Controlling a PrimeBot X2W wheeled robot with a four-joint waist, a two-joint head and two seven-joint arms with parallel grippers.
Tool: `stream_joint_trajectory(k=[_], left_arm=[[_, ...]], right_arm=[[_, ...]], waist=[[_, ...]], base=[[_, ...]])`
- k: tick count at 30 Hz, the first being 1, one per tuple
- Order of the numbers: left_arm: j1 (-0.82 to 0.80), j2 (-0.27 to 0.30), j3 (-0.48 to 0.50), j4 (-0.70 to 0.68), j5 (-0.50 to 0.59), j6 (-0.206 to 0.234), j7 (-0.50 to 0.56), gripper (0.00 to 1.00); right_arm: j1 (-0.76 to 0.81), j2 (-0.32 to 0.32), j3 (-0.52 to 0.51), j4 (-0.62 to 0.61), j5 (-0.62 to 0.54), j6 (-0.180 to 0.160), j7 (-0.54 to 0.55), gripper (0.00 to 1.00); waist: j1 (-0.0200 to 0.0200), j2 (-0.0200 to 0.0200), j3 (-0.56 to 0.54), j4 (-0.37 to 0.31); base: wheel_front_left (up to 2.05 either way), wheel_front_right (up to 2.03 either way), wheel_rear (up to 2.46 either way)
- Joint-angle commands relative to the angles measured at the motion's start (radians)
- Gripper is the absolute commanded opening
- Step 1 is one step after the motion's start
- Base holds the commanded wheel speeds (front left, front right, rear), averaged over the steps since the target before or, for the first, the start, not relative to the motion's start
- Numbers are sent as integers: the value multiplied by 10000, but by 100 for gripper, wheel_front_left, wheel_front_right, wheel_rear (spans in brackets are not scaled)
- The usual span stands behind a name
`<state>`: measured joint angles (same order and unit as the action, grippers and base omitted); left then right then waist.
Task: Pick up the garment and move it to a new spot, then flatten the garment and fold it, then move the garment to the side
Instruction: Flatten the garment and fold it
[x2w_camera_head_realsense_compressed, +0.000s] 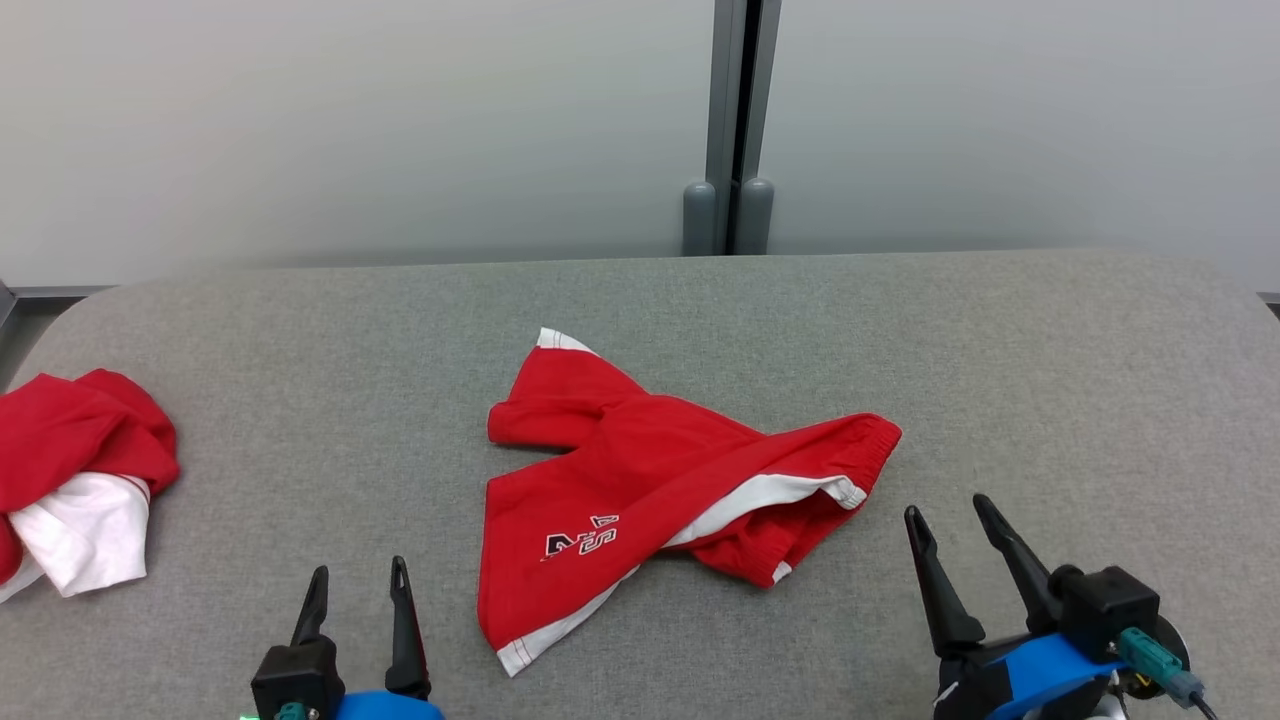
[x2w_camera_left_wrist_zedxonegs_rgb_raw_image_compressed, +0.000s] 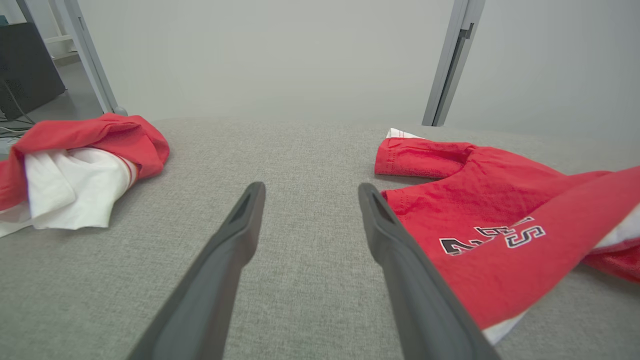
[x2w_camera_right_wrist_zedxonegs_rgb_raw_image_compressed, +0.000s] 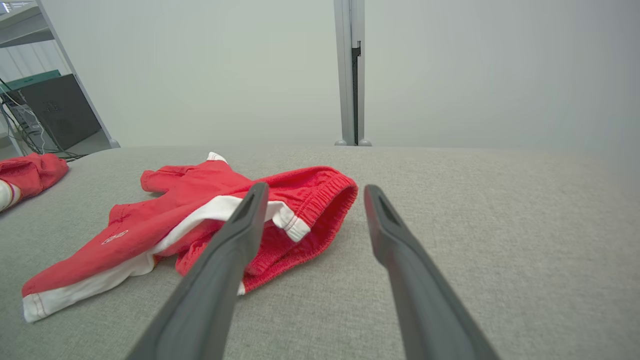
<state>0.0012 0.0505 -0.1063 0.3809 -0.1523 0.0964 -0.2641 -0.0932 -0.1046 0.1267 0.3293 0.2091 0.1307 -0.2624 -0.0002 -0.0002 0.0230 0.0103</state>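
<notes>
The garment (x2w_camera_head_realsense_compressed: 650, 490) is a pair of red shorts with white side stripes and dark lettering, lying crumpled and twisted in the middle of the grey table (x2w_camera_head_realsense_compressed: 640, 320). It also appears in the left wrist view (x2w_camera_left_wrist_zedxonegs_rgb_raw_image_compressed: 490, 225) and the right wrist view (x2w_camera_right_wrist_zedxonegs_rgb_raw_image_compressed: 200, 220). My left gripper (x2w_camera_head_realsense_compressed: 360, 585) stands open at the near edge, left of the shorts, with nothing between its fingers (x2w_camera_left_wrist_zedxonegs_rgb_raw_image_compressed: 235, 240). My right gripper (x2w_camera_head_realsense_compressed: 945, 512) is open too, just right of the elastic waistband (x2w_camera_right_wrist_zedxonegs_rgb_raw_image_compressed: 325, 195), apart from the cloth.
A second bundle of red and white cloth (x2w_camera_head_realsense_compressed: 75, 480) lies at the table's left edge, also seen in the left wrist view as a crumpled heap (x2w_camera_left_wrist_zedxonegs_rgb_raw_image_compressed: 75, 165). A grey wall with a vertical post (x2w_camera_head_realsense_compressed: 735, 130) stands behind the table.
</notes>
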Motion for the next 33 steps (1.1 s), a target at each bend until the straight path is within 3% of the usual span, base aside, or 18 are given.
stream_joint_trajectory(k=[1,10,21,31,32,33], left_arm=[[85,-3,50,-70,60,-25,-6,100],[391,-4,-404,123,-268,-434,-6,100],[16,2,-2309,1833,-2119,-1750,-9,100],[-533,-3,-2666,2244,-2509,-1908,-16,98],[-535,-3,-2670,2259,-2513,-1896,-16,72],[-548,-3,-2689,2284,-2498,-1896,-16,36]], right_arm=[[167,33,-51,-57,-89,1,-34,100],[491,315,-50,112,-309,1,-34,100],[17,192,110,291,-158,1,-34,100],[-236,141,191,289,-106,1,-34,100],[-263,141,205,287,-99,1,-34,100],[-288,136,211,286,-82,1,-34,100]], waist=[[2,2,-67,-32],[2,2,-141,41],[2,2,282,-58],[2,2,574,-119],[2,2,592,-121],[2,2,610,-118]], base=[[0,0,0],[0,0,0],[0,0,0],[0,0,0],[0,0,0],[0,0,0]])
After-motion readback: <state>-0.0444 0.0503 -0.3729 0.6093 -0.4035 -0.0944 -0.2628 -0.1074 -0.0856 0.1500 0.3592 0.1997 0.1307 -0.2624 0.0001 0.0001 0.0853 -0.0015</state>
